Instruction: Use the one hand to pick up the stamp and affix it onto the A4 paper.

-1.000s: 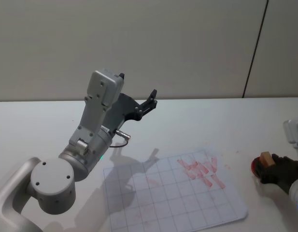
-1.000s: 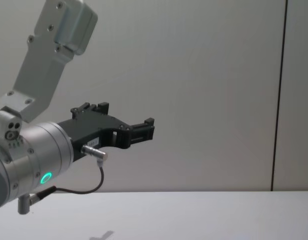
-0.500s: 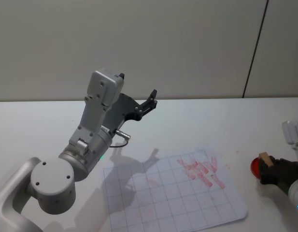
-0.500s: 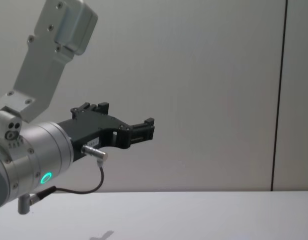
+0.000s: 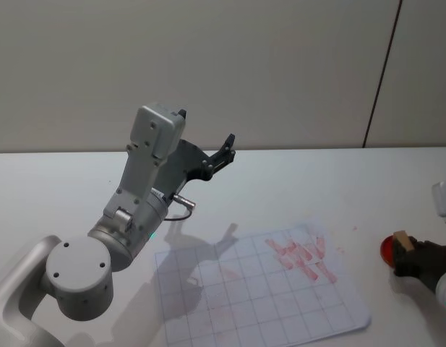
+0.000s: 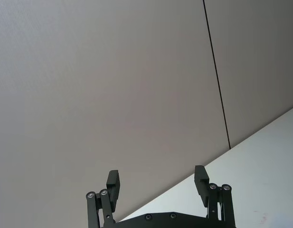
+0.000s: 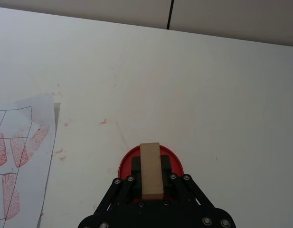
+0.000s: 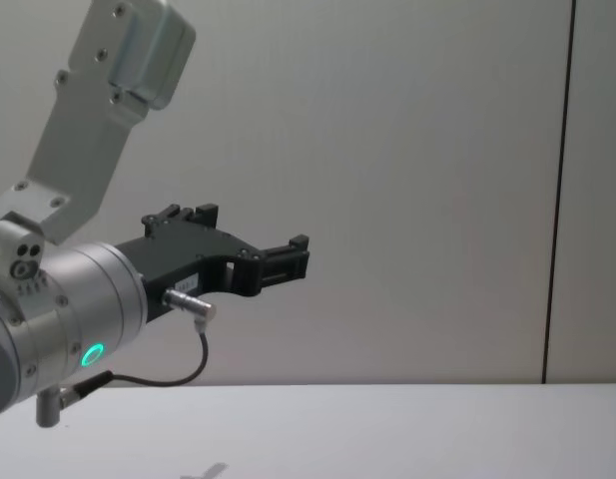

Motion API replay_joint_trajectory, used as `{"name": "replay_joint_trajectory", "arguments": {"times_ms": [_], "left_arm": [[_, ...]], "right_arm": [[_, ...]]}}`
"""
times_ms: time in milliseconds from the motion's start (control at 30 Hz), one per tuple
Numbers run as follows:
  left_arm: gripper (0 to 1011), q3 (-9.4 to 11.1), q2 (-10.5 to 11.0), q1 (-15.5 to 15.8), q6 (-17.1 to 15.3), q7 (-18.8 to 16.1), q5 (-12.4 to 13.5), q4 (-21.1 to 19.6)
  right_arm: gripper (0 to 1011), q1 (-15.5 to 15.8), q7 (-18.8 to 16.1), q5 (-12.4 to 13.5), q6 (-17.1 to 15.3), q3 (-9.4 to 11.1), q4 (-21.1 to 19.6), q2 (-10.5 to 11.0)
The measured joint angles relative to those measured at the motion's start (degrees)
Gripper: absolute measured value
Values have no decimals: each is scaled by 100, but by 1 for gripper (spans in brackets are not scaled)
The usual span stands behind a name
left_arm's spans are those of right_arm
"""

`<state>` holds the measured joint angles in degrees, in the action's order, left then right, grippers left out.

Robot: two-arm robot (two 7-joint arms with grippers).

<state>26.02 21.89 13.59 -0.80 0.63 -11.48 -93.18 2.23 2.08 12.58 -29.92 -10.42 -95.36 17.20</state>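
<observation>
Near front, right edge of desk (image 5: 302, 188): right pincer (image 7: 151, 164) closed on the stamp (image 7: 150, 178). The light wooden block is upright, with one finger on each long side. It sits directly over a round red ink pad (image 7: 125, 167). Cannot tell whether its face touches the pad.

Just inward, toward the front middle of the desk: A4 paper (image 5: 259, 289), gridded, lying skewed and loose, with nothing pinning it. Red prints (image 5: 302, 256) are clustered in its far right squares. The squares nearer the front left are blank. A few red specks mark the bare desk between pad and sheet.

Farther back, over the left half of the desk: left pincer (image 6: 158, 183) raised clear, fingers spread wide, holding nothing, idle, pointing toward the wall (image 5: 280, 65).

Risks, as judged:
- The grip takes only the block's lower part, so it could twist or slip under press-down load and give a smeared or partial print.
- The loose sheet may skid or lift with the stamp on release, since wet ink can stick.
- A short carry would land on the crowded squares and overprint them.
- A low carry could drag ink across the desk.
</observation>
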Motion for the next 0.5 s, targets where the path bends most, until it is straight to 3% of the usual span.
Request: {"name": "replay_joint_trajectory", "arguments": {"times_ms": [500], "left_arm": [[1001, 0, 0, 0, 0, 0, 0, 0]], "right_arm": [[219, -61, -52, 163, 80, 98, 123, -31]]}}
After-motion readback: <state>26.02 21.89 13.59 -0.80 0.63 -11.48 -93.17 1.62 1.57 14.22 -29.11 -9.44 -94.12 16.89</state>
